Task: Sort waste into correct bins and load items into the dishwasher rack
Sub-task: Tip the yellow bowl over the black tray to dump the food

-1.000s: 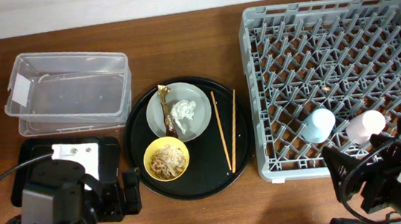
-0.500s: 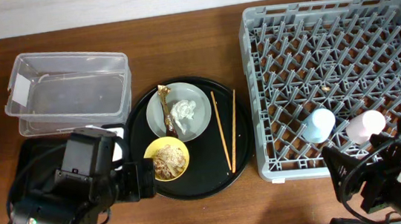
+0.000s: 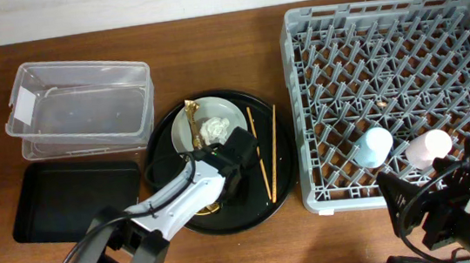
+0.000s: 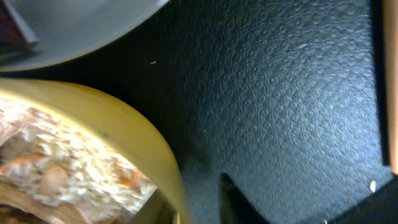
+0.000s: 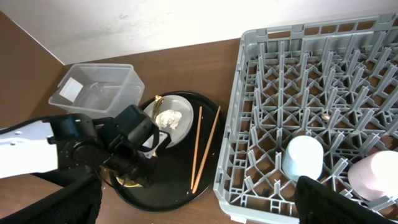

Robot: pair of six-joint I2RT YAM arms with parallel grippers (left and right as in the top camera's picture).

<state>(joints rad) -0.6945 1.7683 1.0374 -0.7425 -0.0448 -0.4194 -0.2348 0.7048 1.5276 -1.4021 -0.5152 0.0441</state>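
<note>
My left gripper (image 3: 226, 169) reaches onto the round black tray and covers most of the yellow bowl (image 4: 146, 146), which holds beige food scraps (image 4: 56, 168). In the left wrist view its jaws have narrowed astride the bowl's rim, with one dark finger (image 4: 239, 202) outside it. The grey-green plate (image 3: 224, 113) carries the crumpled wrapper (image 3: 212, 130). Two chopsticks (image 3: 263, 150) lie to its right. A light-blue cup (image 3: 376, 145) and a pink cup (image 3: 429, 146) stand in the grey dishwasher rack (image 3: 393, 53). My right gripper (image 5: 196, 190) hangs open and empty near the rack's front corner.
The clear tub (image 3: 79, 108) with a white label stands at the back left. The shallow black rectangular tray (image 3: 71, 197) lies in front of it. The round black tray (image 3: 280, 188) sits between these bins and the rack, and my left arm stretches across its front left.
My left arm has swung right from above the shallow black tray onto the round tray. Its jaws went from wide open to narrowed on the bowl's rim. The right arm has not moved.
</note>
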